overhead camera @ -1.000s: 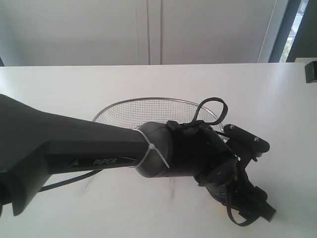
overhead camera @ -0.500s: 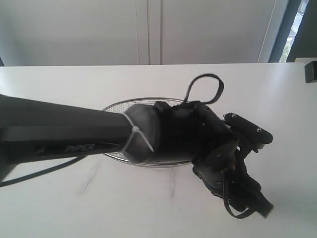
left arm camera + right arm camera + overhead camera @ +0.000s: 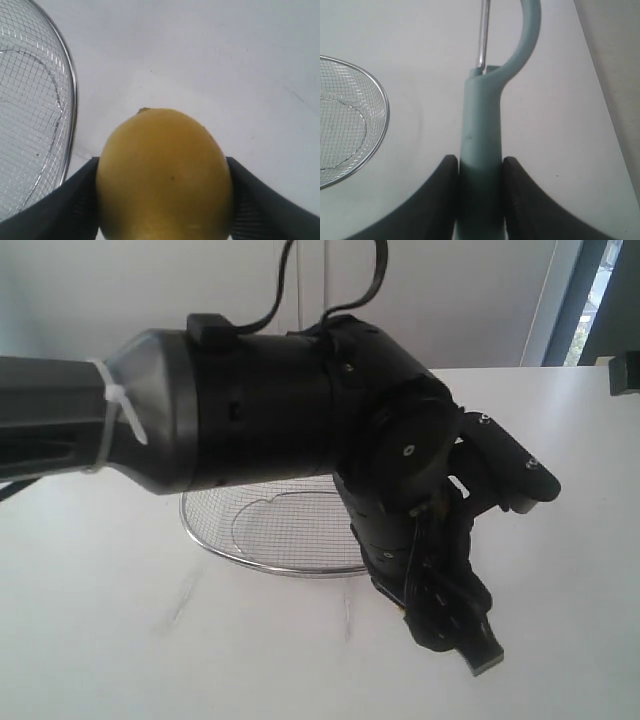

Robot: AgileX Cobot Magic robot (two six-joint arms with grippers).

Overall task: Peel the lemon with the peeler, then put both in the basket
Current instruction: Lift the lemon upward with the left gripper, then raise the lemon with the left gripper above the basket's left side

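The left gripper (image 3: pixel 162 205) held the lemon (image 3: pixel 162 165) between its two black fingers (image 3: pixel 70 200). The lemon was over the white desk (image 3: pixel 200 60), just beside the rim of the wire basket (image 3: pixel 70 100), not inside it. The right gripper (image 3: pixel 480 185) was closed on the green handle of the peeler (image 3: pixel 481 115). The peeler was over the desk too, between the basket and one desk edge.
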